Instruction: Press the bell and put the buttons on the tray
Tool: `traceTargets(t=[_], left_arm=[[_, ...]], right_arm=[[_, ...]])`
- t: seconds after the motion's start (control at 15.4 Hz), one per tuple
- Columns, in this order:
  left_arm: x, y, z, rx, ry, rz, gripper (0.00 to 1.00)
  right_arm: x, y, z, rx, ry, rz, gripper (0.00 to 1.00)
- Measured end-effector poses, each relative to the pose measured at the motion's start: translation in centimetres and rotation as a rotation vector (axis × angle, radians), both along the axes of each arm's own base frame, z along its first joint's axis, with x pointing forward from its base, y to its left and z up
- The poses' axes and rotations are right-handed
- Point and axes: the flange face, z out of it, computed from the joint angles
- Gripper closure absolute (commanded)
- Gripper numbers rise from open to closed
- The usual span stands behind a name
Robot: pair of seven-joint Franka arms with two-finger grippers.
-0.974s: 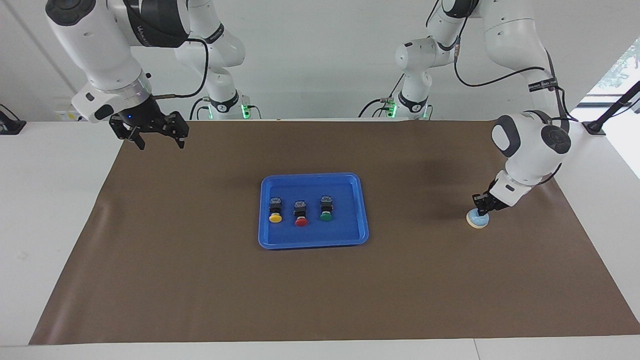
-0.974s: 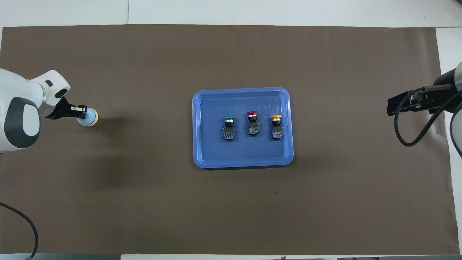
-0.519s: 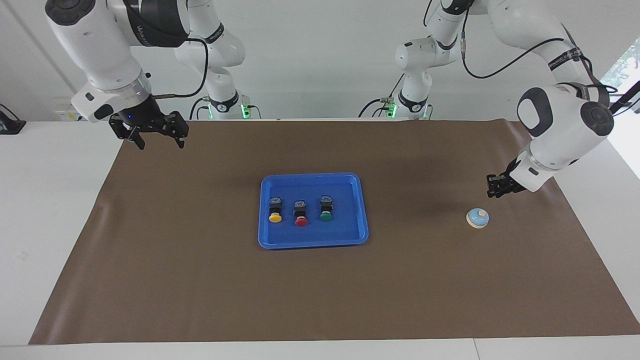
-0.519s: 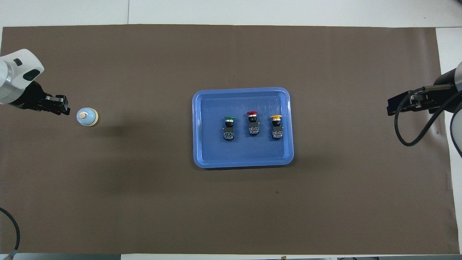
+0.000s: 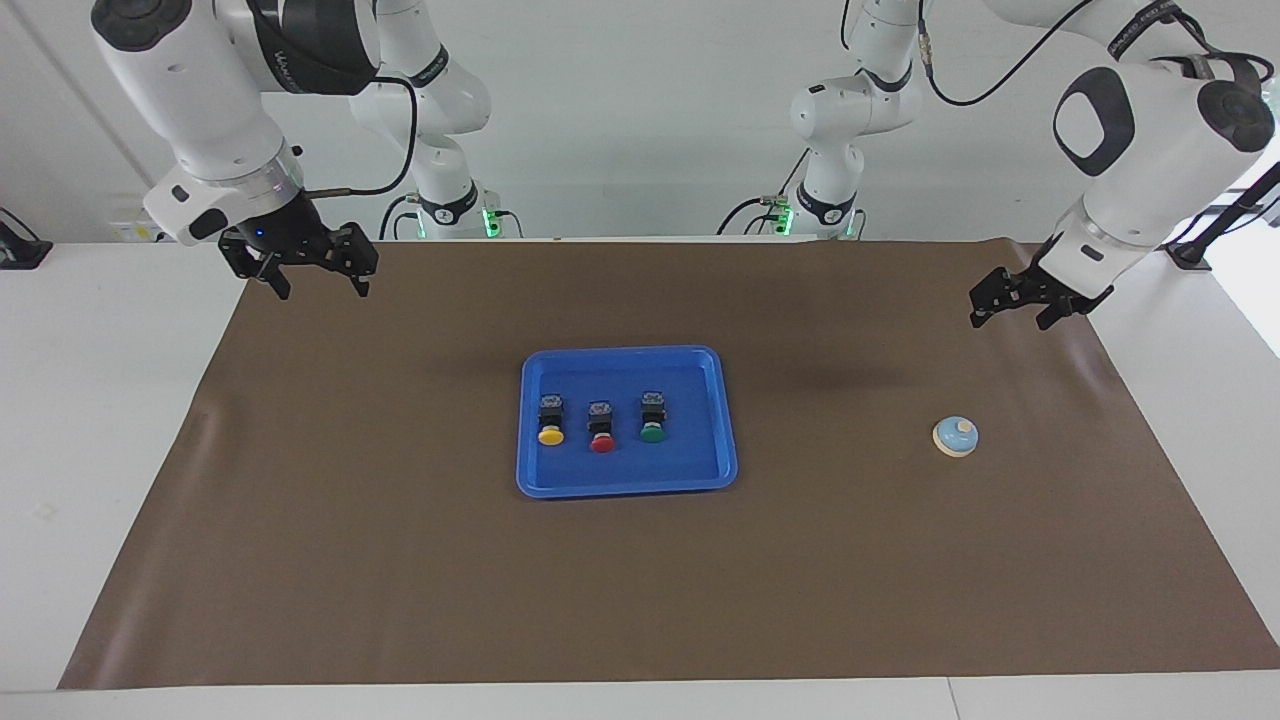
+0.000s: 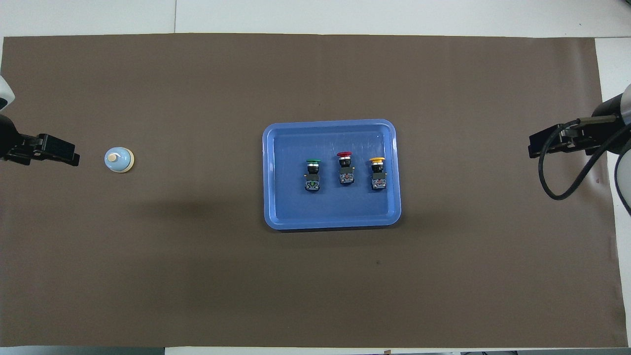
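The blue tray lies mid-mat with the yellow button, the red button and the green button in a row inside it. The light blue bell sits alone on the mat toward the left arm's end. My left gripper hangs open and empty, raised over the mat beside the bell. My right gripper waits open and empty above the mat's edge at the right arm's end.
A brown mat covers most of the white table. A black cable loops down from the right arm.
My left gripper has lifted off the bell, opened, and drawn back up toward its own end of the table. The bell, tray, buttons and right arm stayed where they were.
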Motion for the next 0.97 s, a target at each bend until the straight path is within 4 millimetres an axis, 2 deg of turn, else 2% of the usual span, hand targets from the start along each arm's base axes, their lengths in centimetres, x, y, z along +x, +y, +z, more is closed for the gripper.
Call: traceTargets(t=[0.26,0.45,0.58,0.97], left_arm=[[-2.2,-0.6,1.7,0.002,0.056,-0.01,0.0],[-2.4,-2.9,1.9,0.009,0.057,-0.009,0.0],[-2.4,-3.8,1.8,0.014,0.059,0.007,0.0],[-2.3,-2.4,1.7,0.014,0.063,0.039,0.0]], right_arm=[[0.0,0.0,0.0,0.0,0.0,0.0,0.0],[0.0,0.0,0.0,0.0,0.0,0.0,0.0],[0.0,0.0,0.0,0.0,0.0,0.0,0.0],[0.0,0.0,0.0,0.0,0.0,0.0,0.0]])
